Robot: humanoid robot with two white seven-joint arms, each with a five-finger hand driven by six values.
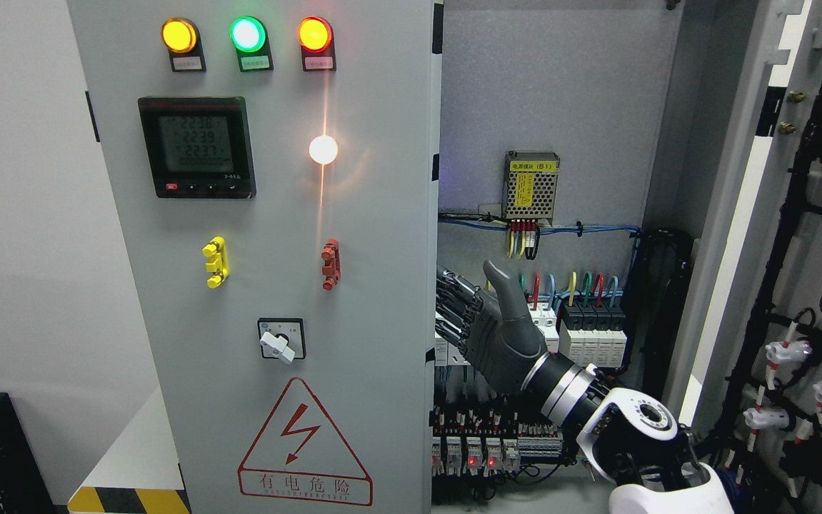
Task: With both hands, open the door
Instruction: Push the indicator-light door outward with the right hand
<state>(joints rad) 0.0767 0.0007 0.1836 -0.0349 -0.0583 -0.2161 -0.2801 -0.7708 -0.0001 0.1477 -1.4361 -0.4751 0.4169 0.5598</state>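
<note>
Right hand (485, 325): your arm (618, 428) comes in from 5 o'clock; the dark hand sits just right of centre, inside the cabinet opening. Thumb (507, 289) points to 12 o'clock, and the fingers (453, 303) reach toward 9 o'clock at the left door's free edge. You cannot tell whether they hook behind that edge or only lie against it, so its grip stays unclear.
Left hand: you have none in view.
Left door (268, 285): grey panel filling the left half, shut or nearly so; its free edge runs top to bottom just left of the hand.
Lamps: amber (179, 36), green (248, 34) and red (315, 34) in a row at the door's 12 o'clock, all lit.
Meter (196, 147): black display below the amber and green lamps.
White light (323, 149): bright spot at the meter's 3 o'clock.
Yellow handle (215, 262): mid-door, below the meter.
Red handle (331, 264): at the yellow one's 3 o'clock.
Switch (281, 340): rotary knob between and below the handles, white pointer aimed about 4 o'clock.
Warning sign (303, 446): red triangle with a lightning bolt at the door's 6 o'clock.
Power unit (531, 185): perforated box with yellow labels on the back wall, at the hand's 12 o'clock.
Breakers (582, 335): row with coloured wires, just at the hand's 3 o'clock.
Right door (803, 271): swung open at the far right, showing you its inner face with black cable bundles and white connectors.
</note>
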